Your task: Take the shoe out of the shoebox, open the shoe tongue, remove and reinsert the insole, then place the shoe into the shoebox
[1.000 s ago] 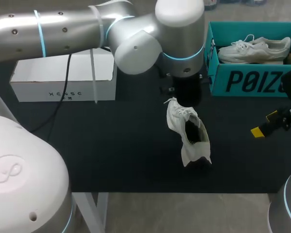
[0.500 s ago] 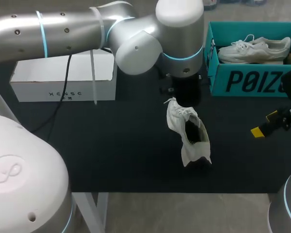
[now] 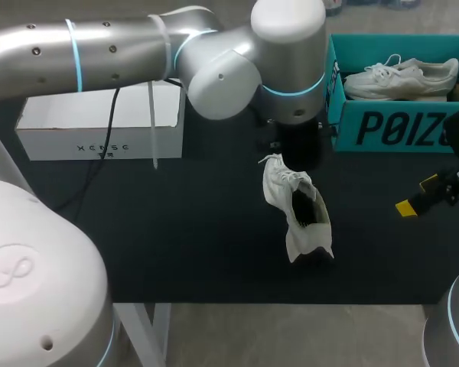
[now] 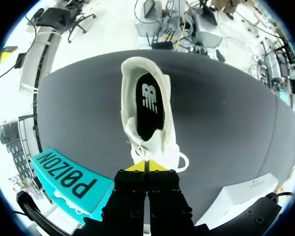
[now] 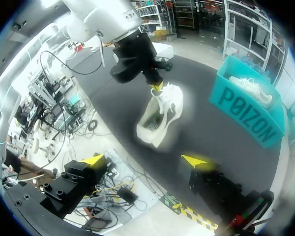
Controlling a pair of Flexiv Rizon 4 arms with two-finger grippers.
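Observation:
A white shoe is on the black table, its opening toward me and the dark insole showing inside. My left gripper comes across from the left and is shut at the shoe's front, pinching the tongue by the laces. In the right wrist view its yellow tip meets the top of the shoe. My right gripper stands open off to the shoe's right, nothing between its fingers. The teal shoebox sits at the back right.
A second white shoe lies inside the teal shoebox. A white carton stands at the back left, with a black cable trailing over the table in front of it. The table's front edge runs just below the shoe.
My left arm has shifted slightly to the right. The shoe and the right gripper stay where they were.

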